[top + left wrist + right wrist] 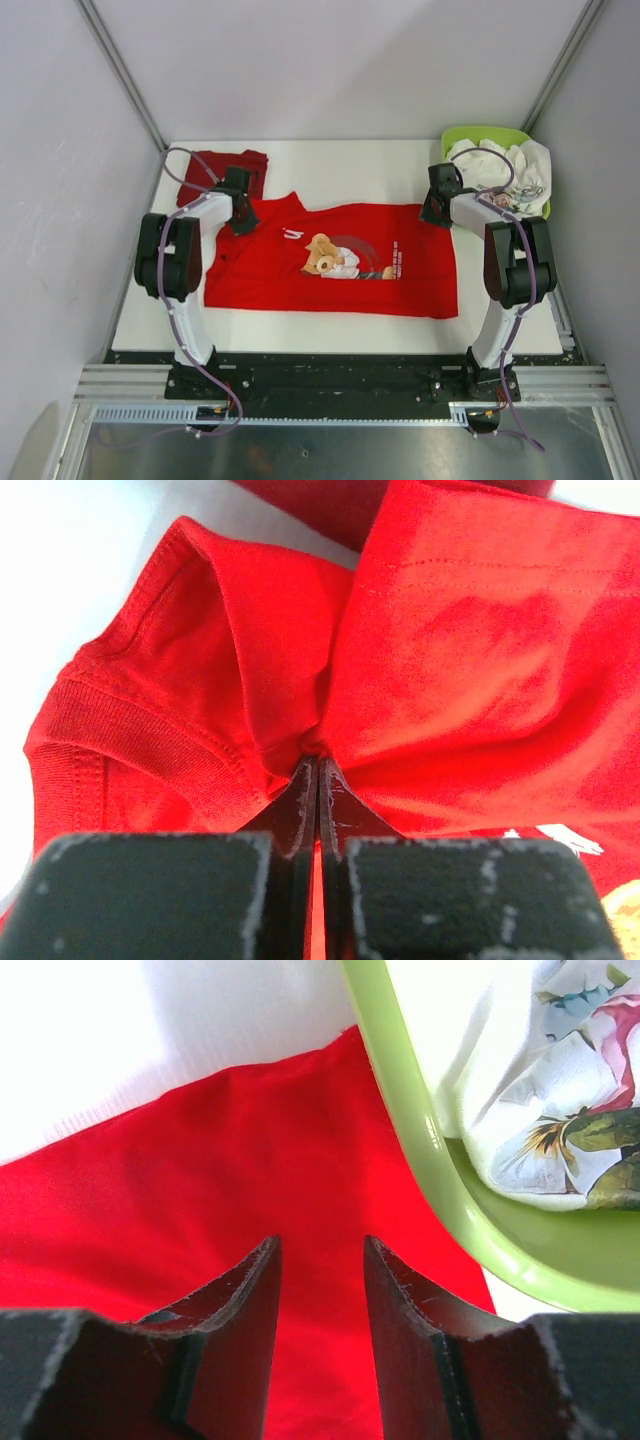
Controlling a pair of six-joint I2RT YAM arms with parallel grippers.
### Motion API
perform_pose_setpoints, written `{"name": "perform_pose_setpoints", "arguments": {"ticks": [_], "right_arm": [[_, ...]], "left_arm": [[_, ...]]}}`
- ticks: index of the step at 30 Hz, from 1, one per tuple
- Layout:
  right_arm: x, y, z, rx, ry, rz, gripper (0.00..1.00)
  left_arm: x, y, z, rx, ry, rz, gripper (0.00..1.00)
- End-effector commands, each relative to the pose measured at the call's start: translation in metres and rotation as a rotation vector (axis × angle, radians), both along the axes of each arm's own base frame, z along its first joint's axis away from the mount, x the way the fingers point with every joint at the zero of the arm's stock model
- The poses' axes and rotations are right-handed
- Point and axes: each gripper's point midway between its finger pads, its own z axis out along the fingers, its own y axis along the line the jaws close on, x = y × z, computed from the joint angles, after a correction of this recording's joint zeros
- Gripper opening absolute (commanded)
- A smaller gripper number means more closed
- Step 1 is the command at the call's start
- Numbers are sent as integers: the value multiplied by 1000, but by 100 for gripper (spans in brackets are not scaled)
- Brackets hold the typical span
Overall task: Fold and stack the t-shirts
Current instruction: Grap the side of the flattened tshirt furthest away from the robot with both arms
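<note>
Cloth near the neck of the bright red t-shirt (340, 265), flat on the table (360, 165), is pinched tight by the left gripper (318, 772), ready to fold. The right gripper (320, 1260) hangs half open over the other corner, holding nothing.

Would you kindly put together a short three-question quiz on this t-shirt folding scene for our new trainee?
1. True or false: the left gripper is shut on the bright red t-shirt.
2. Where on the table does the lime-green basket stand? A: far right corner. B: far left corner. C: middle of the near edge.
3. Fill in the missing word: the right gripper hangs over the bright red t-shirt's edge with its jaws ___.

Key: 1 true; 2 A; 3 open.
</note>
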Motion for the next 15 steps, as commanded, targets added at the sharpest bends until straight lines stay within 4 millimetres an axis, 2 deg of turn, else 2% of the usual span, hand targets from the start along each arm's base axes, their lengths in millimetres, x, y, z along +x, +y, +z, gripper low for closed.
{"name": "perform_pose_setpoints", "arguments": {"ticks": [1,6,8,11,15], "right_arm": [[11,-3,15,-24,-35,-3,43],[11,-2,14,-17,-34,4,43],[14,0,15,-9,-43,9,43],[20,3,16,1,-66,15,43],[38,3,24,-3,-141,12,43]], "left_arm": [[-18,40,3,129,36,138,0],[-36,77,-2,266,87,210,0],[-40,84,-5,290,103,213,0],[-39,85,-3,289,103,206,0],[-30,75,2,241,86,173,0]]}}
